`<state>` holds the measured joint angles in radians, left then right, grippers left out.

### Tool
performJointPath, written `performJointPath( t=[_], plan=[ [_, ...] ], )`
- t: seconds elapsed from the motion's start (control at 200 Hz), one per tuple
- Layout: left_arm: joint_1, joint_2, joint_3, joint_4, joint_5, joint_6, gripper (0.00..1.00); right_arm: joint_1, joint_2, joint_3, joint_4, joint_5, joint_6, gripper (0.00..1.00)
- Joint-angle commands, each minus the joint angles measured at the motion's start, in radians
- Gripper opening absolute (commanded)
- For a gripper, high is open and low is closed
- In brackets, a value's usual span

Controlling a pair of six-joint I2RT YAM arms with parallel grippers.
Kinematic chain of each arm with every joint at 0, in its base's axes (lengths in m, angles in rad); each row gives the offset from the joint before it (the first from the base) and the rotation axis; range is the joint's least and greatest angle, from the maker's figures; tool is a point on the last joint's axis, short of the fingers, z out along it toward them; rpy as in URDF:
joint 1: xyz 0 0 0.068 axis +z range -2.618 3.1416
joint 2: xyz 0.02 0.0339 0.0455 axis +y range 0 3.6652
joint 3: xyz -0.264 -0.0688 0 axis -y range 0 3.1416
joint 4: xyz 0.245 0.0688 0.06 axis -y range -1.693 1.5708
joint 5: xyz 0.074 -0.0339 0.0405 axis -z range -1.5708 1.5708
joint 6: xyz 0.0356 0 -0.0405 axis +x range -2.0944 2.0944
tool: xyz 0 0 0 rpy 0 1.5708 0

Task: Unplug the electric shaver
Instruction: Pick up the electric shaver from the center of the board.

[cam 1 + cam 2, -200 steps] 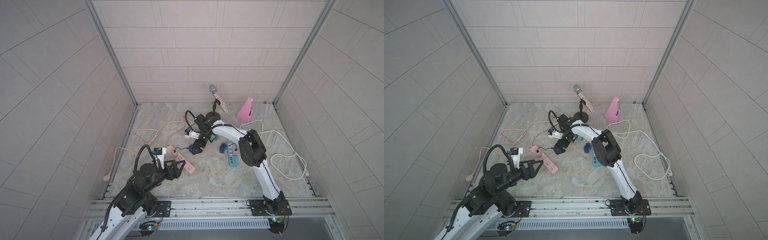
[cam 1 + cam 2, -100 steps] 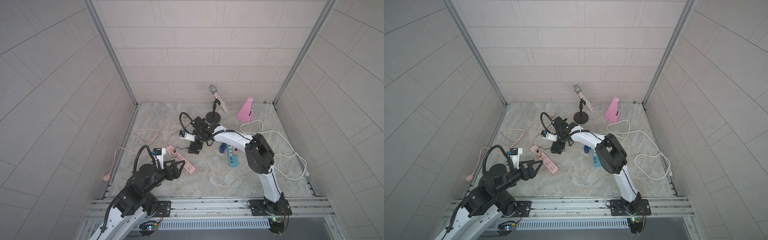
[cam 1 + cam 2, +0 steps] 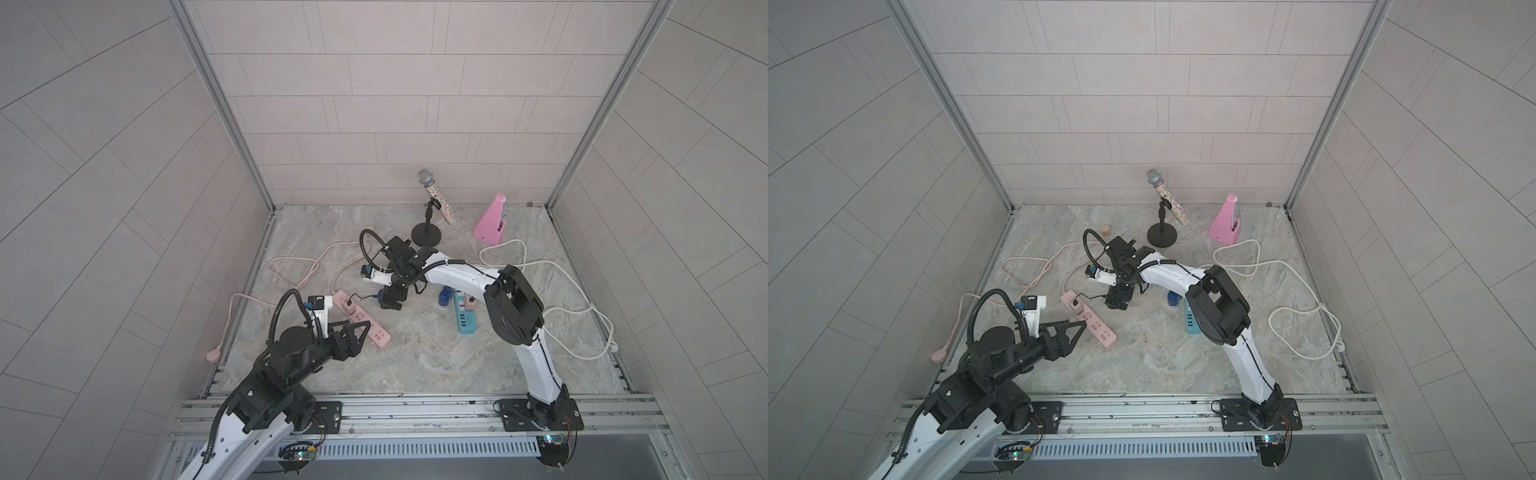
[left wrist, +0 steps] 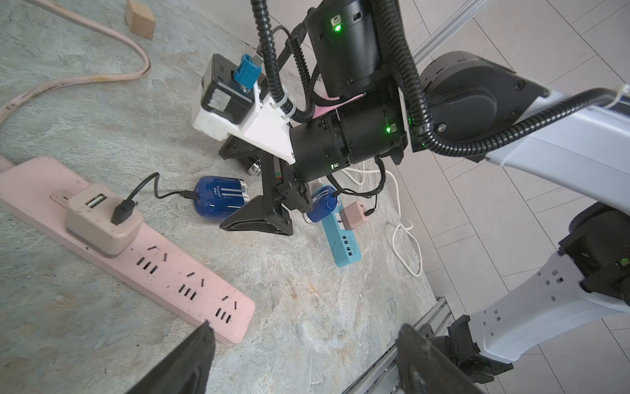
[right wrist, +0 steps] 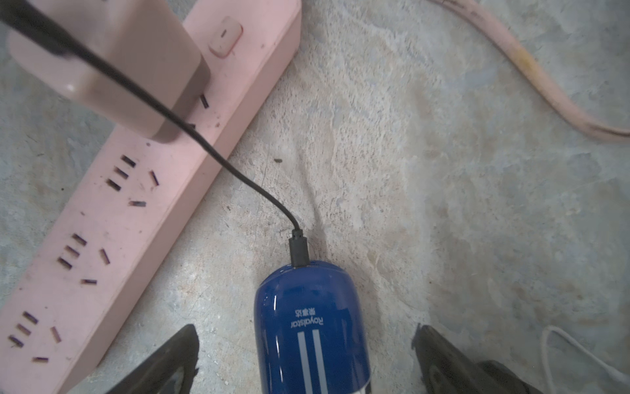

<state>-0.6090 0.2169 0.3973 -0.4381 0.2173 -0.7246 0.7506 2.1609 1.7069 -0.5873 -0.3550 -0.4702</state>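
Marbled floor [image 5: 443, 170], tiled walls [image 3: 374, 104]. Blue shaver [image 5: 312, 327] at lower centre, cable [image 5: 238, 174] plugged in, head cut off; flanked by splayed right gripper [image 5: 305, 332], contact probably none. Left gripper [image 4: 305, 332] splayed, empty. Right elbow [image 3: 515, 307] further right than before.

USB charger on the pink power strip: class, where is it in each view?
In a top view: USB charger on the pink power strip, far end.
In a top view: USB charger likewise.
Left wrist: beside the switch.
Right wrist: beside the switch, blurred.
Landmark: the strip.

The blue electric shaver [image 5: 312, 336] reads "Royalstar".
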Motion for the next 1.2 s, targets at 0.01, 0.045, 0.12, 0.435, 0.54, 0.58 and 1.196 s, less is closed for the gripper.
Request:
performJointPath(
  t=[0.01, 0.045, 0.12, 0.435, 0.54, 0.58, 1.196],
  plan=[
    [0.003, 0.011, -0.001, 0.028, 0.006, 0.005, 0.88, 0.000, 0.006, -0.014, -0.008, 0.009, -0.006, 1.00],
    [0.002, 0.012, 0.000, 0.026, 0.006, 0.005, 0.88, 0.001, 0.011, -0.011, -0.014, 0.012, -0.008, 1.00],
    [0.003, 0.011, 0.002, 0.022, 0.004, 0.005, 0.87, 0.000, 0.018, -0.012, -0.011, 0.017, -0.006, 0.99],
    [0.003, 0.007, -0.001, 0.021, 0.000, 0.005, 0.88, 0.000, 0.060, 0.004, -0.009, 0.059, -0.010, 0.97],
    [0.002, 0.007, -0.002, 0.021, 0.001, 0.005, 0.87, 0.000, 0.078, 0.020, -0.016, 0.069, -0.007, 0.95],
    [0.003, 0.006, -0.003, 0.021, 0.002, 0.005, 0.88, 0.000, 0.081, 0.022, -0.019, 0.071, -0.008, 0.95],
    [0.003, 0.004, -0.011, 0.024, -0.001, 0.005, 0.87, -0.008, 0.028, 0.001, 0.005, 0.057, 0.010, 0.49]
  ],
)
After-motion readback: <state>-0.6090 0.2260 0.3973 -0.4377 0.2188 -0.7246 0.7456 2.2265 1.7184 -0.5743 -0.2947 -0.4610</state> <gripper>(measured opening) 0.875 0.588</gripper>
